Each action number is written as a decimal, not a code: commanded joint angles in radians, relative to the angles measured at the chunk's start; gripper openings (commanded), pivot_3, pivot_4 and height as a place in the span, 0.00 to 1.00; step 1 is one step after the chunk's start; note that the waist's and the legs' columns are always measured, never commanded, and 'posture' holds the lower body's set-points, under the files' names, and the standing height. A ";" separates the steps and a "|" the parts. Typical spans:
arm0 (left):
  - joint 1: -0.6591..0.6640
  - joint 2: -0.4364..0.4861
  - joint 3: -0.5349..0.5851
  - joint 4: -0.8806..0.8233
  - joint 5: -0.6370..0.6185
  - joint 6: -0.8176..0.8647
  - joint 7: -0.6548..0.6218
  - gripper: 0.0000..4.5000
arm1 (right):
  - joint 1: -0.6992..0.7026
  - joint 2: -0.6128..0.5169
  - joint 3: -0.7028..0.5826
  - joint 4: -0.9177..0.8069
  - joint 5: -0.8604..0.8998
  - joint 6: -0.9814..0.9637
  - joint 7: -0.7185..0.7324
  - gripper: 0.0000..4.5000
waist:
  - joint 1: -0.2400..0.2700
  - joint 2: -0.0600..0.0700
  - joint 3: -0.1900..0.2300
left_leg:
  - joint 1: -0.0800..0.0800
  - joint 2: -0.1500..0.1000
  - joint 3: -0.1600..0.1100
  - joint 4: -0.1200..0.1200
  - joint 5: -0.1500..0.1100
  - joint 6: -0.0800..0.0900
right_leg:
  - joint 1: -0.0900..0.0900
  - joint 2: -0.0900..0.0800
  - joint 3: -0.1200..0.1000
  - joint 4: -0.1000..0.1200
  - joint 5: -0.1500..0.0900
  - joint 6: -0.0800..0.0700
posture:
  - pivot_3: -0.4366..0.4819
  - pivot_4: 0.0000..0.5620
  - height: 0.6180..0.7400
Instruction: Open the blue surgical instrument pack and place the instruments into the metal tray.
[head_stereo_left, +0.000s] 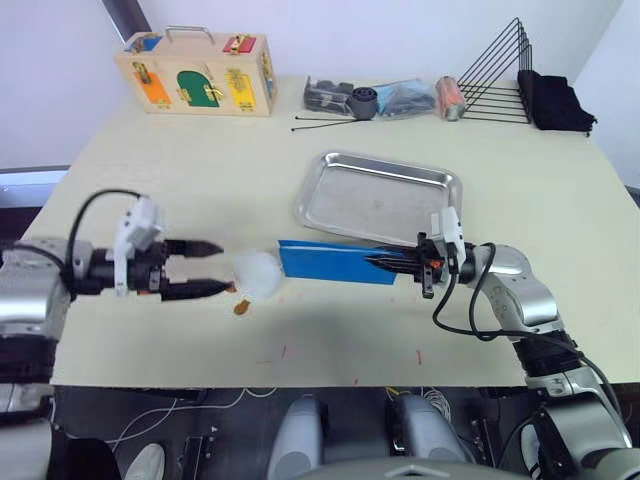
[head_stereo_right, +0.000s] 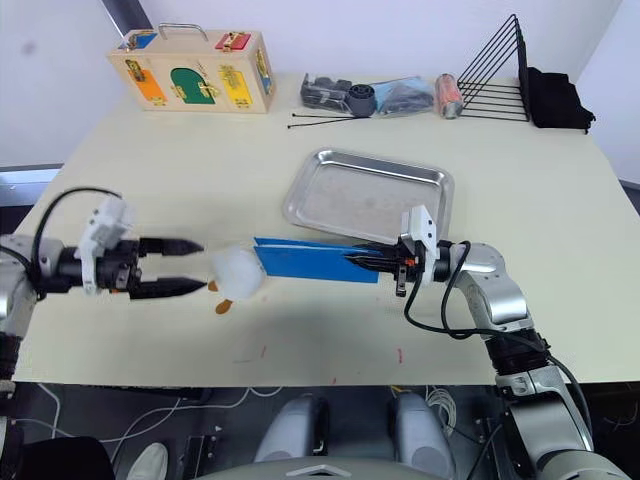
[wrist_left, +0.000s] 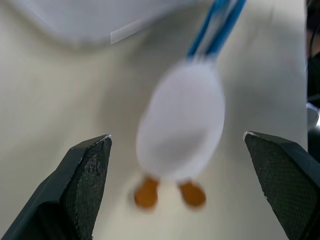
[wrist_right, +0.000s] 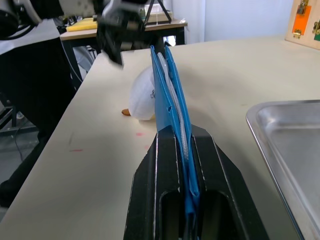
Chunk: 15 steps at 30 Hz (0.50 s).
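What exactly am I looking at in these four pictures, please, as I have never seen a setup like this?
This is a two-armed humanoid robot at a table. Two pictures come from cameras in its head, looking down; the other two come from cameras on each wrist, looking along that arm's claw. The right claw is clamped on one end of the blue surgical instrument pack, holding it on edge just above the table. The left claw is open, facing a white round plush toy sitting on the table beyond the pack's other end. Behind lies the empty metal tray. At the far edge sit a wooden latch box, a black wire rack and small clutter.
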<state>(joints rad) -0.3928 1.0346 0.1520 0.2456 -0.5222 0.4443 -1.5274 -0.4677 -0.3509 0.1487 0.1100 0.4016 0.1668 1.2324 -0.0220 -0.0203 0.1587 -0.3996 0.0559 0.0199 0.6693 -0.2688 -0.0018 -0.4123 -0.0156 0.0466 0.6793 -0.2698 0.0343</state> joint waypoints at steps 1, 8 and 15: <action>-0.038 -0.045 0.026 -0.029 -0.041 0.008 0.023 0.99 | -0.021 -0.008 -0.006 -0.027 0.016 -0.008 0.016 0.00 | 0.000 0.000 0.000 | 0.000 0.000 0.000 0.000 0.000 0.000 | 0.000 0.000 0.000 0.000 0.000 0.000 | 0.48 0.27 1.00; -0.069 -0.161 -0.025 -0.037 0.013 -0.075 0.086 0.99 | -0.009 -0.030 -0.010 -0.067 0.037 0.043 0.030 0.00 | 0.004 0.000 0.000 | 0.000 0.000 0.000 0.000 0.000 0.000 | 0.000 0.000 0.000 0.000 0.000 0.000 | 0.48 0.27 1.00; -0.098 -0.246 -0.086 -0.002 0.050 -0.123 0.092 0.99 | 0.005 -0.055 -0.026 -0.081 0.042 0.049 0.029 0.00 | 0.008 0.000 0.001 | 0.000 0.000 0.000 0.001 0.000 0.000 | 0.000 0.000 0.000 0.000 0.000 0.000 | 0.48 0.27 1.00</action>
<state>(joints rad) -0.4669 0.7875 0.0631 0.2576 -0.4722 0.3413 -1.4344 -0.4569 -0.4025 0.1470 0.0776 0.4092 0.2172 1.2573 -0.0142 -0.0206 0.1593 -0.4000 0.0556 0.0194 0.6698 -0.2688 -0.0019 -0.4122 -0.0155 0.0463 0.6797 -0.2697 0.0342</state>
